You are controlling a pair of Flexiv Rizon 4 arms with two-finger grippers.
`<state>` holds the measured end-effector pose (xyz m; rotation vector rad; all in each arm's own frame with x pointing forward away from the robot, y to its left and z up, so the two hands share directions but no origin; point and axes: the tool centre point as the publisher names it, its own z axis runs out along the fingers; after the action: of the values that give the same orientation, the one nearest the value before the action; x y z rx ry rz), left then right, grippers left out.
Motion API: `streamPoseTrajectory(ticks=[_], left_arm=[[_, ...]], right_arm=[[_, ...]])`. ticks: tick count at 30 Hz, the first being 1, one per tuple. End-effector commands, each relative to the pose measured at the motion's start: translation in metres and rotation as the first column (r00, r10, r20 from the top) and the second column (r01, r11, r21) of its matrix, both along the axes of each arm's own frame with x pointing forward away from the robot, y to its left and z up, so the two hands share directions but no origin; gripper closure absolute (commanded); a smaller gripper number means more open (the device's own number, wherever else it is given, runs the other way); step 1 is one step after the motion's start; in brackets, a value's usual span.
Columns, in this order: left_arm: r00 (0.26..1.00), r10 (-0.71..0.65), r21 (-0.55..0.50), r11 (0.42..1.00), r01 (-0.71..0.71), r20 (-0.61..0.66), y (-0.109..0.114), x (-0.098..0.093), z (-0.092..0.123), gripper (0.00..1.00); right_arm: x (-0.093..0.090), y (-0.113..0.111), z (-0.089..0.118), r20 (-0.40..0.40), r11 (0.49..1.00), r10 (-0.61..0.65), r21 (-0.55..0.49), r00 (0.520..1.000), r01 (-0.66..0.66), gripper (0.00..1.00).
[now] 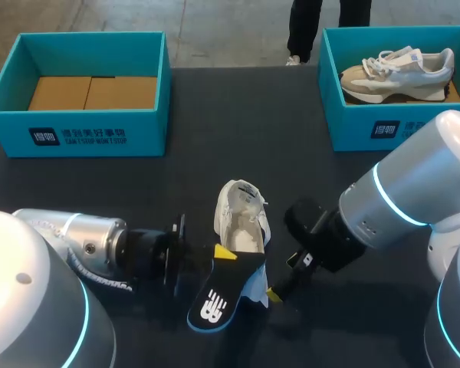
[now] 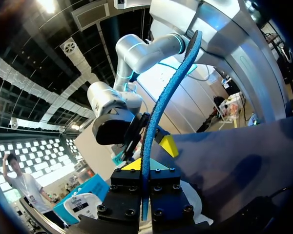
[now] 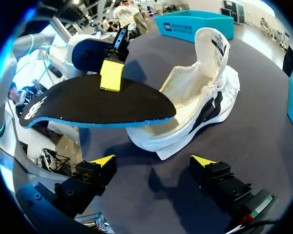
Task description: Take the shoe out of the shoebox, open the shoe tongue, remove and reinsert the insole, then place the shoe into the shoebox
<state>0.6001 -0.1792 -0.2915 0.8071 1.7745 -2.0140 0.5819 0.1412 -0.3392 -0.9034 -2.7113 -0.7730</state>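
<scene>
A white shoe (image 1: pixel 241 218) (image 3: pixel 205 105) rests on the dark table near the middle, its tongue pulled up and its mouth wide. My left gripper (image 1: pixel 224 254) (image 2: pixel 145 168) is shut on a black insole with a blue edge (image 1: pixel 218 299) (image 2: pixel 158 109) (image 3: pixel 95 102). It holds the insole above the table, just in front of the shoe's opening. My right gripper (image 1: pixel 276 291) (image 3: pixel 153 163) stands open low over the table beside the shoe, below the insole's tip, with nothing between its fingers. A second, beige shoe (image 1: pixel 399 69) lies in the teal shoebox (image 1: pixel 368 123) at the back right.
A second teal box (image 1: pixel 77 126) with brown cardboard inside stands at the back left. Dark table surface stretches between the two boxes and the shoe. The bulky bodies of both arms fill the front corners.
</scene>
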Motion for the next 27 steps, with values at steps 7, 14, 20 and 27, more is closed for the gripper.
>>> streamPoseTrajectory(ticks=[7,14,20,27], left_arm=[[1.0,-0.022,-0.008,1.0,0.022,-0.01,-0.007,0.011,-0.008,1.0],[0.999,-0.047,-0.005,0.999,0.047,-0.013,-0.011,0.011,-0.013,1.0],[0.998,-0.058,0.009,0.998,0.058,-0.006,-0.011,0.012,-0.018,1.0],[0.999,-0.048,0.024,0.999,0.048,-0.006,-0.01,0.013,-0.022,1.0]], right_arm=[[-0.001,0.001,0.0,0.001,1.0,-0.002,0.001,1.0,0.002,0.0],[-0.001,0.001,0.0,0.001,1.0,-0.002,0.001,1.0,0.002,0.0],[-0.001,0.001,0.0,0.001,1.0,-0.002,0.001,1.0,0.002,0.0],[-0.001,0.001,0.0,0.001,1.0,-0.002,0.001,1.0,0.002,0.0]])
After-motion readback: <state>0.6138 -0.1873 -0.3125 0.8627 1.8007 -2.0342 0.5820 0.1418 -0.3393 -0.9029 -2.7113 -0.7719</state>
